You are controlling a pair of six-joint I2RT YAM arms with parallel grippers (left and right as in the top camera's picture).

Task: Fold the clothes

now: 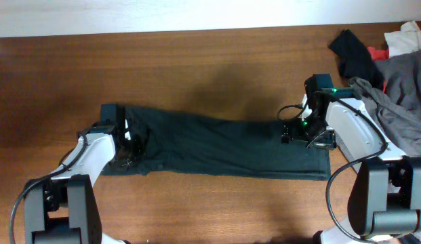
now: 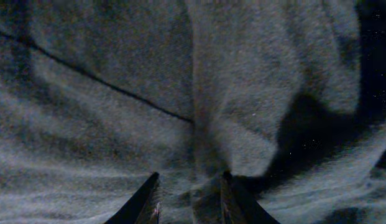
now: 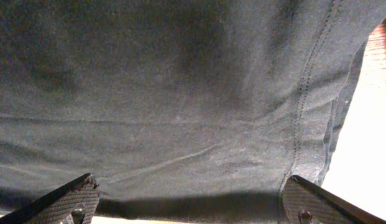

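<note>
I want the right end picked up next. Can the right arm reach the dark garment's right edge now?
Probably yes: the right gripper hangs open just over the dark garment, at its stitched hem, with nothing between.

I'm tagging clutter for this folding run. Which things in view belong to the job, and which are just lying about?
In the job:
dark garment, laid in a long strip on the table
left gripper, part open at its left end
right gripper, open over its right end

Lying about, far right corner:
grey garment
black cloth
red scrap
white cloth
</note>
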